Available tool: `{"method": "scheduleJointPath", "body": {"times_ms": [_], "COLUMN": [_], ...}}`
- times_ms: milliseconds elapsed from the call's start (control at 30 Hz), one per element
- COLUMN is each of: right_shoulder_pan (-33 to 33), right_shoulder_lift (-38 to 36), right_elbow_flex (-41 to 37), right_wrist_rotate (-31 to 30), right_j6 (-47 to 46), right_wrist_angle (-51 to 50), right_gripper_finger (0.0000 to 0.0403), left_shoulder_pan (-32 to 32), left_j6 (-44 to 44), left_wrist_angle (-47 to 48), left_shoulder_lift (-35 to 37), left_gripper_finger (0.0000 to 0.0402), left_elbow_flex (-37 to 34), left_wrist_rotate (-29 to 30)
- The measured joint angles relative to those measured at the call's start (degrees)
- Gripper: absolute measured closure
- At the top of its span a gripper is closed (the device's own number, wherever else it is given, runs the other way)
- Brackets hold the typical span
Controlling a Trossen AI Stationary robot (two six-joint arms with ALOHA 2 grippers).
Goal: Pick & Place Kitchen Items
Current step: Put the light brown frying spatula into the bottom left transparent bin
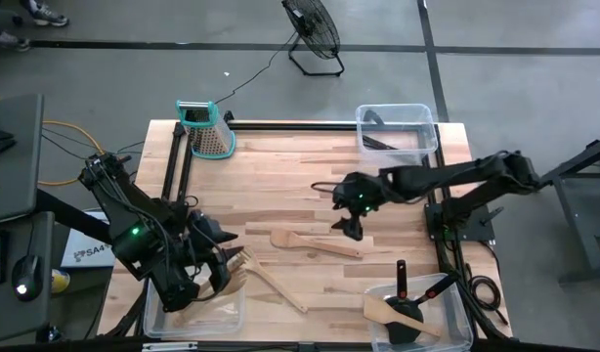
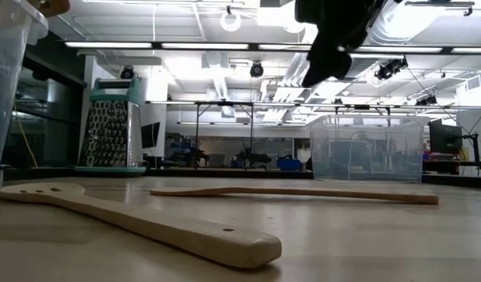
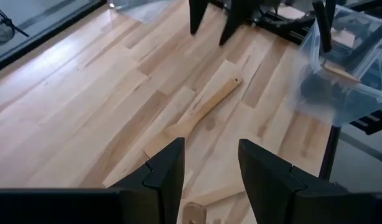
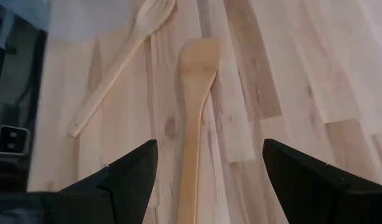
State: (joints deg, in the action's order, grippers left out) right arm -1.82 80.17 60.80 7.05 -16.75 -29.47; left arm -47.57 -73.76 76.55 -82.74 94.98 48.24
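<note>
Pale wooden spatula (image 1: 315, 242), teal-topped grater (image 1: 210, 132)

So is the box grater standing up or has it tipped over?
Upright. The box grater stands on its wide base with the teal handle on top, at the table's far left corner.

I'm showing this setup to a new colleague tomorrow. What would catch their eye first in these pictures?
Probably the right gripper, jaws wide open, hanging over the handle end of the wooden spatula lying mid-table. Next, the left gripper, open at the table's near left corner, just above the head of a slotted wooden spoon. The metal box grater standing at the far left edge also stands out.
</note>
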Motion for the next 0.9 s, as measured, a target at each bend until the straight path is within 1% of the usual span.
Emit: {"method": "scheduleJointPath", "body": {"times_ms": [133,267,367,433,500,633,700,800,900], "right_shoulder_pan": [-1.5,-2.8,-3.8,-4.3,-4.9,-6.0,-6.8,-8.3,-9.9], "right_shoulder_lift": [3.3,5.8,7.4,8.4,9.3,11.5,12.7,14.4,16.0], "right_elbow_flex": [0.0,0.0,0.0,0.0,0.0,0.0,0.0,0.0,0.0], "right_wrist_rotate": [-2.1,-2.6,-2.5,-2.5,-2.5,-2.5,-2.5,-2.1,-2.3], "right_j6": [0.3,0.5,0.5,0.5,0.5,0.5,-0.1,-2.9,-6.6], "right_wrist_angle": [-0.3,-0.3,-0.7,-1.0,-1.7,-3.3,-3.8,-5.2,-6.3], "right_gripper_finger": [0.0119,0.0119,0.0119,0.0119,0.0119,0.0123,0.0126,0.0131,0.0132], "left_shoulder_pan": [0.0,0.3,2.6,4.5,7.1,13.2,16.1,19.6,21.3], "left_j6": [-0.2,0.0,0.8,4.2,9.8,22.7,27.6,31.7,33.7], "left_wrist_angle": [-0.3,-0.3,-0.8,-3.1,-6.8,-15.2,-17.8,-18.9,-18.8], "left_shoulder_lift": [0.0,0.0,0.0,0.0,0.0,0.0,0.0,0.1,0.1], "left_gripper_finger": [0.0252,0.0252,0.0252,0.0252,0.0252,0.0252,0.0252,0.0252,0.0252], "left_elbow_flex": [0.0,0.0,0.0,0.0,0.0,0.0,0.0,0.0,0.0], "left_wrist_rotate": [2.2,5.0,4.6,3.3,1.8,-4.5,-6.9,-10.6,-13.2]}}
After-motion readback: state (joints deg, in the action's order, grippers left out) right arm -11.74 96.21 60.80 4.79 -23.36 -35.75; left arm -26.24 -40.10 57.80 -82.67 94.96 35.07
